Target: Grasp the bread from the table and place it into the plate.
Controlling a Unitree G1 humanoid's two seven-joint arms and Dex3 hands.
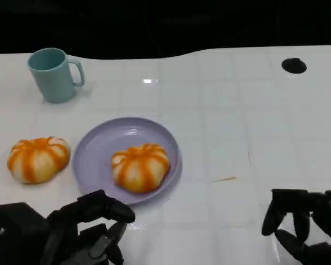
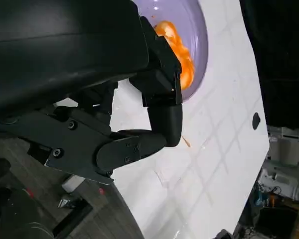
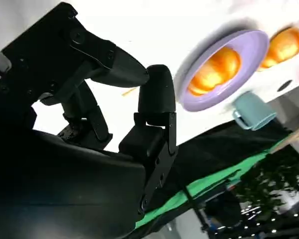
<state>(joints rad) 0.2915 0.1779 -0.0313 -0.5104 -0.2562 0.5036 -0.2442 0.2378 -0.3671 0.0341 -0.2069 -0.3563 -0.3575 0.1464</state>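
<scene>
**Loose bread lies ahead and outward of the left hand**

Nearest the robot, the left hand (image 1: 71, 232) hangs just off the near rim of the lilac plate (image 1: 94, 149), fingers curled loosely inward with nothing in them. The right hand (image 1: 306, 223) sits well to the right of the plate, likewise holding nothing, its fingers bent downward.

One orange-striped bun (image 1: 140, 167) already rests inside the plate, toward its right half. The bread on the table (image 1: 38, 159) lies just beside the plate's left rim, apart from it (a thin strip of table shows between them). It is a squat round loaf with little long axis to speak of, so approach angle looks free.

That loaf is much nearer the left hand, which I judge the natural one to take it. Farther back, beyond the plate, stands a teal mug (image 1: 53, 74).
</scene>
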